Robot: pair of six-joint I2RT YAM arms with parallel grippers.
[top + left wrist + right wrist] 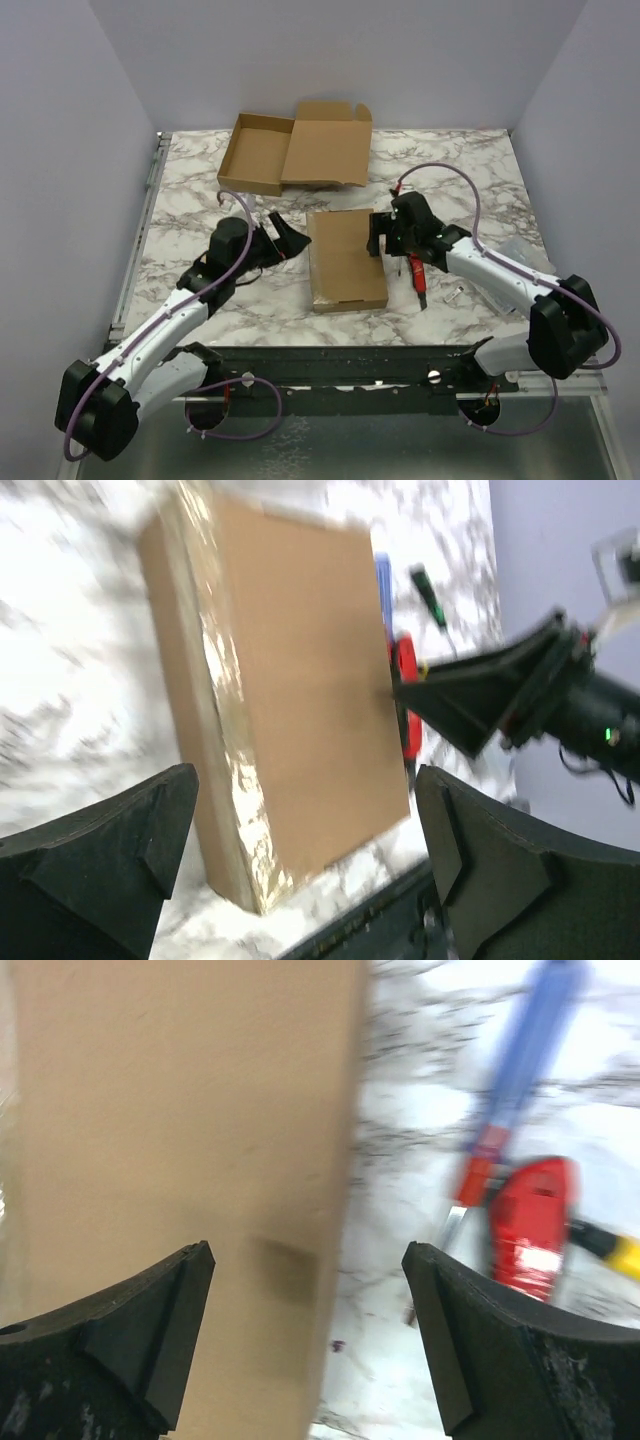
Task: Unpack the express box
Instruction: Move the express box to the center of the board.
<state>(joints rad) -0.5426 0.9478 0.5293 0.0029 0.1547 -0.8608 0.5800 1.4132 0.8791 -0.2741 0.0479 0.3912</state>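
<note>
The express box (346,260) is a shut brown cardboard box lying flat mid-table. Shiny clear tape (225,710) runs along its long side edge. My left gripper (285,238) hovers just left of the box, open and empty; in its wrist view the box (290,690) lies ahead of the open gripper (305,850). My right gripper (380,235) is at the box's right edge, open, holding nothing. In the right wrist view that gripper (310,1310) straddles the edge of the box (180,1130), one finger over cardboard, the other over the table.
An opened, empty cardboard box (295,148) lies at the back. A red cutter (415,270) and a blue-handled tool (530,1050) lie right of the express box, under the right arm. A small pale item (455,294) sits near the front right.
</note>
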